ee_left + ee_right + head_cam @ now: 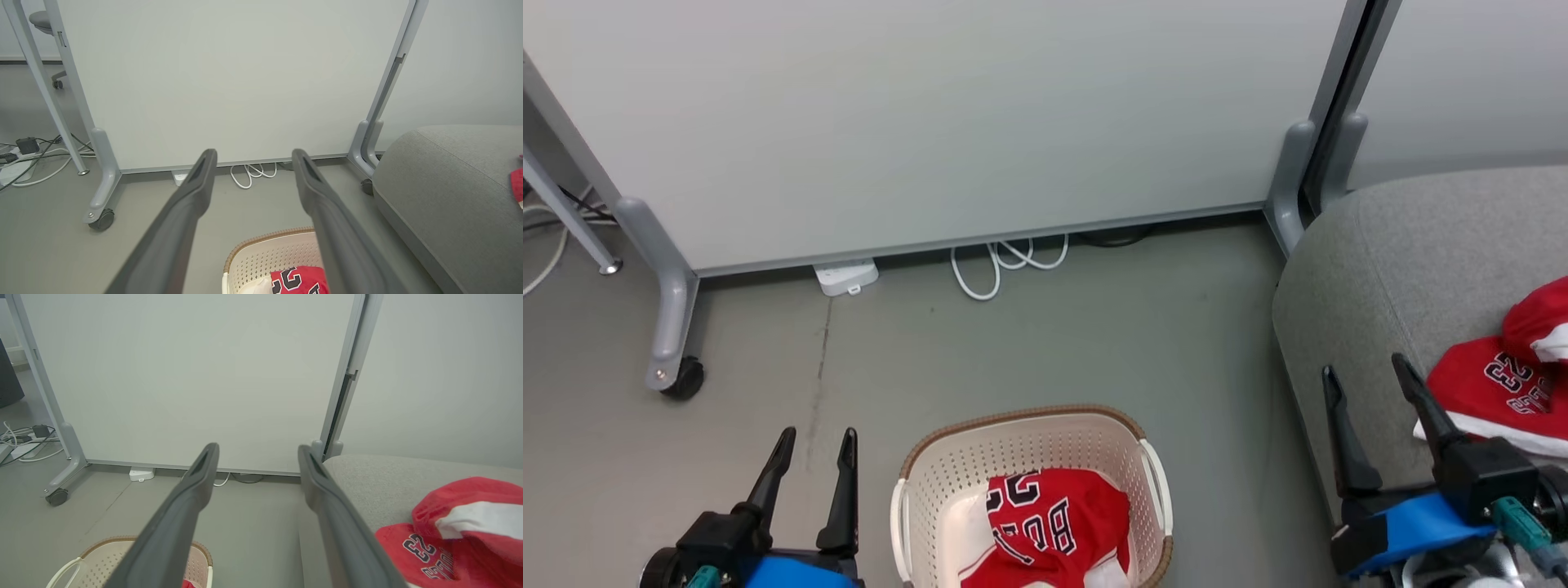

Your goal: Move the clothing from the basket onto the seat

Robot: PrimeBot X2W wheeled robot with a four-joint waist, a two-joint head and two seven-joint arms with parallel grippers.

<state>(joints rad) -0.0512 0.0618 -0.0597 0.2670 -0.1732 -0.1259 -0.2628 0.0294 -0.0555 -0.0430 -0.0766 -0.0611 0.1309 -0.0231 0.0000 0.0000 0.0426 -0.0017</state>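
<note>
the left gripper (818, 433) hangs with its 2 dark fingers spread apart and nothing between them, over bare floor (1045, 343). just to its right stands the basket (1021, 415), and in it lies a crumpled red garment (1054, 523) showing the number 23 and black-and-white letters. this gripper is beside the basket, not over it, and touches neither.

the right gripper (1364, 366) is spread wide as well and holds nothing. its fingers hover at the left edge of the grey seat (1405, 245). close to the right of them, on the cushion, lies a second red garment (1494, 384), also marked 23, with white trim.

the basket sits on the floor between the 2 grippers, left of the seat. beyond both grippers a pale panel (931, 122) on a grey wheeled frame stands across the floor, with a looped white cable (1005, 265) and a small white box (847, 276) at its foot.
</note>
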